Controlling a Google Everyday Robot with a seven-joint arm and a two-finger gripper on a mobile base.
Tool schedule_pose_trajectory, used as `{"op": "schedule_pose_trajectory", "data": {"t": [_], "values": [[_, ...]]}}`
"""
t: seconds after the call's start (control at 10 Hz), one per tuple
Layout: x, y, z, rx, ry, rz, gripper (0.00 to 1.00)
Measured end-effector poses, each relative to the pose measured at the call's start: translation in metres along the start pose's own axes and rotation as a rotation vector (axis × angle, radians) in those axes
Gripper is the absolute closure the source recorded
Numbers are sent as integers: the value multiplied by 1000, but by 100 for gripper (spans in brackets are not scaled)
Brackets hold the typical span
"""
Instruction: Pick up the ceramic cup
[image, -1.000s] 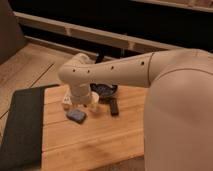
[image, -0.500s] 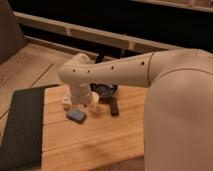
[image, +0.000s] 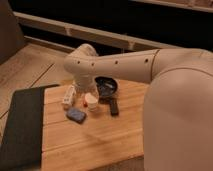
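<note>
The ceramic cup (image: 92, 101) is small and white, with a red-orange object beside it. It stands upright on the wooden table (image: 100, 140), just in front of the dark round bowl (image: 106, 86). My white arm reaches in from the right and bends down over the table. The gripper (image: 86, 86) hangs right above and slightly behind the cup, mostly hidden by the wrist. I cannot tell whether it touches the cup.
An elongated white bottle (image: 68, 96) lies left of the cup. A blue flat object (image: 76, 114) lies in front of it. A dark rectangular object (image: 114, 106) lies to the right. A black mat (image: 22, 125) covers the table's left part.
</note>
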Motion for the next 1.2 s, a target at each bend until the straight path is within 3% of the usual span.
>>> {"op": "schedule_pose_trajectory", "data": {"t": [0.1, 0.5, 0.6, 1.0, 1.2], "values": [[-17, -5, -7, -8, -43, -39, 35], [-39, -44, -12, -43, -104, -45, 35], [-40, -55, -11, -42, -107, -32, 35], [-40, -50, -11, -43, -107, -42, 35], [-34, -54, 6, -9, -73, -45, 35]]}}
